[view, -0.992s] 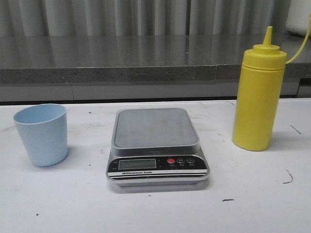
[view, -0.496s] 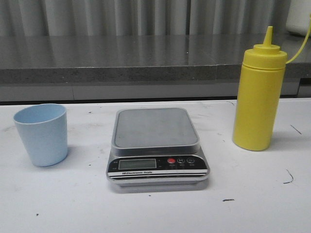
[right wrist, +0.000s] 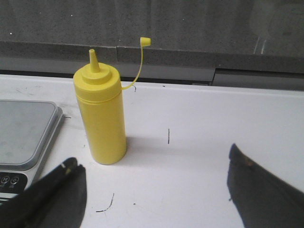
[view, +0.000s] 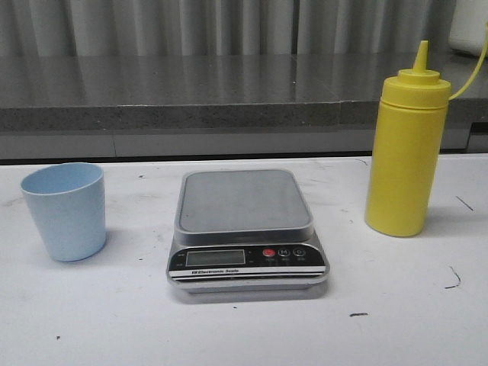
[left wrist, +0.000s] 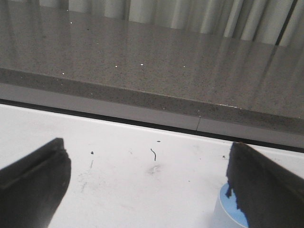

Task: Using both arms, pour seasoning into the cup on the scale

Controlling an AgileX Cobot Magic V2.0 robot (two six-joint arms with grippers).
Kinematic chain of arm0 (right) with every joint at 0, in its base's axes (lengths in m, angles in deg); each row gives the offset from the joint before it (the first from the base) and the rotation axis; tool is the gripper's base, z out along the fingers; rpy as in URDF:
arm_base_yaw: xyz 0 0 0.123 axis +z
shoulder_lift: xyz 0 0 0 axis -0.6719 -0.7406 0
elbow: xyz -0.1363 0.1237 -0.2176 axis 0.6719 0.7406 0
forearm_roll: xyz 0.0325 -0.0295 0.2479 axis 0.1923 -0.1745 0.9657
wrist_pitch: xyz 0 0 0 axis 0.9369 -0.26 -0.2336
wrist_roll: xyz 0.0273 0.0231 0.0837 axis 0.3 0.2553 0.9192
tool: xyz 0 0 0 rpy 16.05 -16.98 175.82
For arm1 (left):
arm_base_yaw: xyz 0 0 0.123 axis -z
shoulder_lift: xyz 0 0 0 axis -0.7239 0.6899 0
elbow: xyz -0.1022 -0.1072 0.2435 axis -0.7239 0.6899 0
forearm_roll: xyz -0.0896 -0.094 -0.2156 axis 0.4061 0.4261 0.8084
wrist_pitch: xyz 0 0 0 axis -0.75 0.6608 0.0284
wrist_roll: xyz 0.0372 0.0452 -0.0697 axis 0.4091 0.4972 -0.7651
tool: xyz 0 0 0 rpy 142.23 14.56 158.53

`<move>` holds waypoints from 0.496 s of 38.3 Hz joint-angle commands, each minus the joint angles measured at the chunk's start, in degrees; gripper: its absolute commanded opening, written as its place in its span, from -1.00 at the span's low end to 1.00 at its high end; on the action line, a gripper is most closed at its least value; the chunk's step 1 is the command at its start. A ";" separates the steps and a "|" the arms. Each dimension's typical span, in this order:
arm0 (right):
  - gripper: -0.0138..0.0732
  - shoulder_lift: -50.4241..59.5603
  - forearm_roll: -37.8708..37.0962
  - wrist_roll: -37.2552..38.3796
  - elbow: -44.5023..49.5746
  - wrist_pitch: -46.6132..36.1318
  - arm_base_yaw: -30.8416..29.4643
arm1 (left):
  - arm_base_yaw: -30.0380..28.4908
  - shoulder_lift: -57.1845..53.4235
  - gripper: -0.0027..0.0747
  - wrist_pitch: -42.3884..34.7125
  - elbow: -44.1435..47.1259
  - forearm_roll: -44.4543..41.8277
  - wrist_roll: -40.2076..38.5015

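Observation:
The light-blue cup [view: 65, 210] stands upright on the white table at the left. The silver-grey scale [view: 245, 227] sits in the middle with nothing on its platform. The yellow seasoning bottle [view: 406, 144] stands upright at the right, its tethered nozzle cap hanging off. No arm shows in the front view. My left gripper [left wrist: 149, 178] is open and empty; the cup's rim [left wrist: 230, 212] shows beside one finger. My right gripper [right wrist: 152, 178] is open and empty, short of the bottle [right wrist: 100, 117], which stands beside the scale's corner [right wrist: 23, 135].
A grey stone ledge [view: 175, 95] runs along the table's far edge, with a curtain behind it. Small dark marks dot the white tabletop [view: 404, 305].

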 commanded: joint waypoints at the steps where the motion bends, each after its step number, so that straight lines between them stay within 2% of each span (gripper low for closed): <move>1: 0.79 -0.89 -0.12 -0.19 -1.75 -5.24 0.00 | 1.04 2.60 0.71 -4.97 -2.42 1.84 0.50; 7: 0.79 -0.89 -0.06 -0.19 -1.44 -6.11 0.02 | 6.26 9.93 0.62 -3.72 -5.71 1.84 3.06; 13: 0.79 -0.89 -0.06 -0.19 -1.44 -6.11 0.02 | 14.49 20.94 0.55 -1.31 -12.06 1.19 4.94; 19: 0.79 -0.89 -0.06 -0.19 -1.44 -6.11 0.02 | 21.85 32.21 0.55 5.54 -20.33 0.22 6.18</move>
